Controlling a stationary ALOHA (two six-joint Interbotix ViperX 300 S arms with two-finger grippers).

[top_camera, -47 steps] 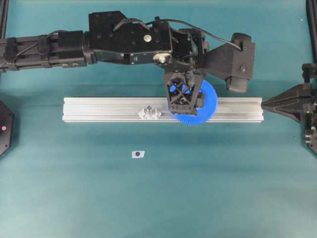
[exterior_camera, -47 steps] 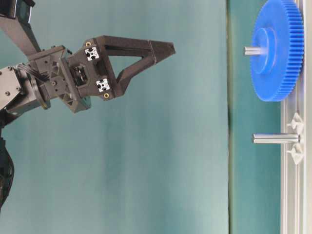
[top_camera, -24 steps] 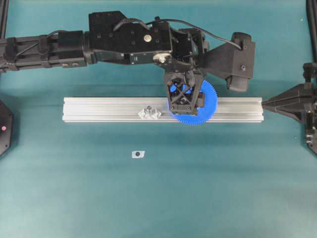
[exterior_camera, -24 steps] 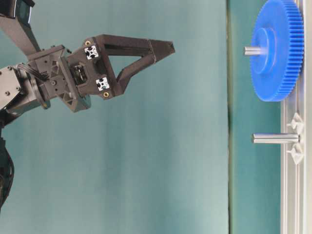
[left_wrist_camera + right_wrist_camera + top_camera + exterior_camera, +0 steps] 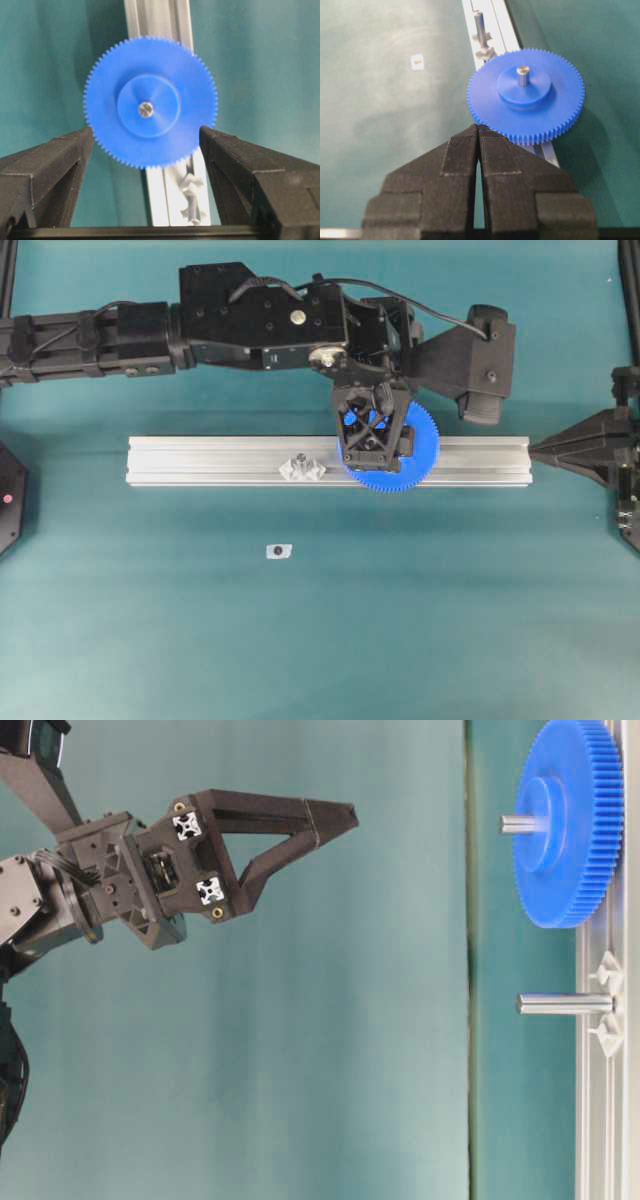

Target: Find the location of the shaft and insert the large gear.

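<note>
The large gear [image 5: 412,462] sits flat on the aluminium rail [image 5: 220,460], right of the frame's centre in the overhead view, with a metal pin poking up through the hole in its raised hub. In the right wrist view that pin [image 5: 522,75] stands clear above the hub, and the disc overhangs the rail on both sides. A second pin, the shaft [image 5: 480,24], stands further along the rail between two small clear mounts, near the top of that view; in the table-level view it lies at the lower right [image 5: 565,1004], bare, while the gear is at the upper right.

The left gripper [image 5: 372,445] hangs directly above the gear in the overhead view. Its fingers [image 5: 47,165] are spread wide, one at each lower corner of the left wrist view, and the gear's toothed rim lies well below their tips, so nothing is held.

The right gripper [image 5: 535,451] sits at the right edge of the overhead view, just off the rail's end, its fingers [image 5: 462,155] pressed together and empty.

A small white tag [image 5: 279,551] lies on the teal worktop [image 5: 320,640] below the rail.
</note>
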